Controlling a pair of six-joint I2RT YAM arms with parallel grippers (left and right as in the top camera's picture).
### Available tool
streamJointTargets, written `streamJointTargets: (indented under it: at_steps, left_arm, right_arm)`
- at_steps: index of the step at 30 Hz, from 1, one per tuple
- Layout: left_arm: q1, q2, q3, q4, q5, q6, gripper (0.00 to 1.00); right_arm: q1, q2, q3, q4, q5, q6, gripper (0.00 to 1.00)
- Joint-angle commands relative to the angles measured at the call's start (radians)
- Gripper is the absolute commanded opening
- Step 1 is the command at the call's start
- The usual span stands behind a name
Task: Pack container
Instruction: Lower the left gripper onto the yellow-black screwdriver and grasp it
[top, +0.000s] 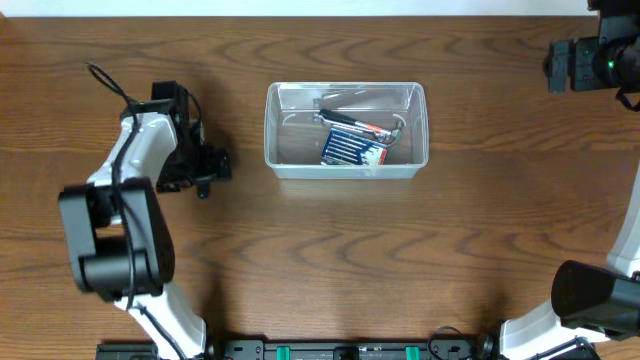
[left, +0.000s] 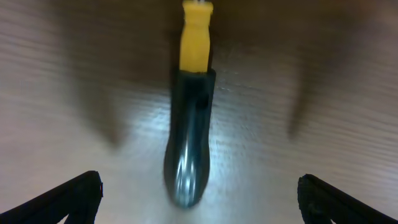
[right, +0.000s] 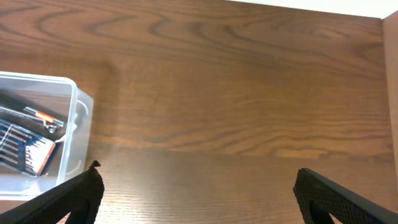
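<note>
From where I stand, the table (top: 400, 250) has broad bare wood in front of and to either side of the container (top: 345, 171). The container sits toward the far middle, with its long side running left to right and well clear of both arms. Inside it lie a blue packet (top: 350, 150) and an orange-and-black tool (top: 360, 125), both in the right part of the bin. The left arm (top: 130, 190) is folded over the left side of the table, its wrist turned down, and its left gripper (left: 199, 182) is low over the wood, well apart from the bin. Its fingers (left: 68, 199) are spread wide to either side of a black-handled tool (left: 189, 143), which lies flat on the table with a yellow section at its far end; neither finger touches it. The right arm (top: 600, 60) reaches to the far right corner and is partly cut off by the overhead view's edge. The right gripper (right: 196, 177) is also spread, with nothing between its fingers and mostly bare wood ahead of it. The bin's corner shows at the left edge of the right wrist view. The left wrist view is blurred, so I cannot make out the tool's tip, and from overhead the gripper hides all but the end of the tool's handle.
</note>
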Motion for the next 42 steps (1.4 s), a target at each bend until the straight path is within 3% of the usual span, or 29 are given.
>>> streamJointTargets:
  at_steps: [1, 21, 28, 31, 37, 42]
  left_arm:
    - [0.007, 0.054, -0.001, 0.006, 0.036, 0.026, 0.98]
    - [0.007, 0.106, 0.0, 0.145, -0.014, -0.005, 0.99]
    - [0.007, 0.106, 0.0, 0.156, -0.013, -0.005, 0.7]
    - [0.007, 0.106, 0.0, 0.146, -0.013, -0.024, 0.62]
    - [0.007, 0.106, -0.001, 0.134, -0.012, -0.047, 0.31]
    - [0.007, 0.106, -0.001, 0.127, -0.013, -0.047, 0.3]
  right_arm:
    - [-0.003, 0.0, 0.0, 0.0, -0.015, 0.02, 0.99]
    - [-0.002, 0.0, 0.0, -0.003, -0.015, 0.02, 0.99]
    - [-0.003, 0.0, 0.0, -0.005, -0.015, 0.019, 0.99]
    - [-0.003, 0.0, 0.0, -0.005, -0.014, 0.019, 0.99]
    - [-0.003, 0.0, 0.0, -0.004, -0.014, 0.016, 0.99]
    - [-0.003, 0.0, 0.0, -0.004, -0.014, 0.016, 0.99]
